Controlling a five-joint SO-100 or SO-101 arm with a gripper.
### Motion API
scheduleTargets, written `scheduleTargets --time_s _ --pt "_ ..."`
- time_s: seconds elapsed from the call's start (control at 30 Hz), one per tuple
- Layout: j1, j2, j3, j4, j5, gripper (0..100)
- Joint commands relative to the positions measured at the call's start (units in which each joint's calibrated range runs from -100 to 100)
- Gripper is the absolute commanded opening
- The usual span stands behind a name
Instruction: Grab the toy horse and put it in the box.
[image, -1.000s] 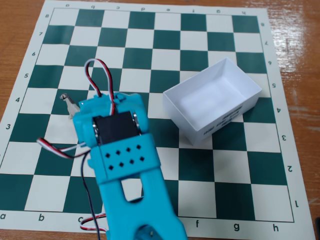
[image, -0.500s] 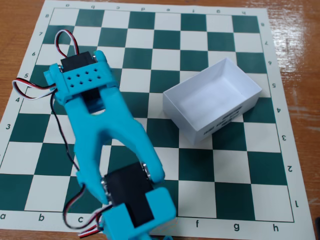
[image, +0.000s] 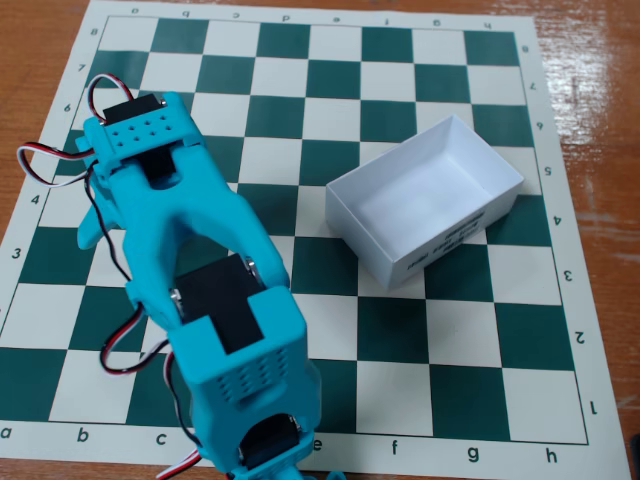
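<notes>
Turquoise plastic, ribbed and studded, makes up the arm (image: 190, 290), which stretches from the bottom edge up to the board's left side. Its gripper is hidden beneath the wrist housing, so I cannot tell whether it is spread or pinching anything. The horse is nowhere to be seen; it may sit under the arm. The box (image: 425, 200), white matt cardboard with low thin walls, lies empty and skewed at the middle right of the glossy green-and-cream chessboard (image: 420, 350) on the wooden table (image: 600, 60). Being light, it could slide if clipped, and a small figurine could slip out unseen.
</notes>
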Motion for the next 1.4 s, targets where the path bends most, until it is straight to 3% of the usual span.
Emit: scheduleTargets --time_s 0.0,0.63,0.77,0.87,0.9,1.37 --pt "-0.4 1.7 -2.7 -1.6 0.2 45" --pt "0.6 11.8 -6.3 -5.9 -0.1 42" --pt "0.6 12.3 -6.3 -5.9 -0.1 32" --pt "0.6 13.0 -6.5 -5.9 -0.8 4" --pt "0.5 13.3 -6.8 -5.9 -1.2 0" --pt "1.3 11.9 -5.9 -6.0 -1.6 0"
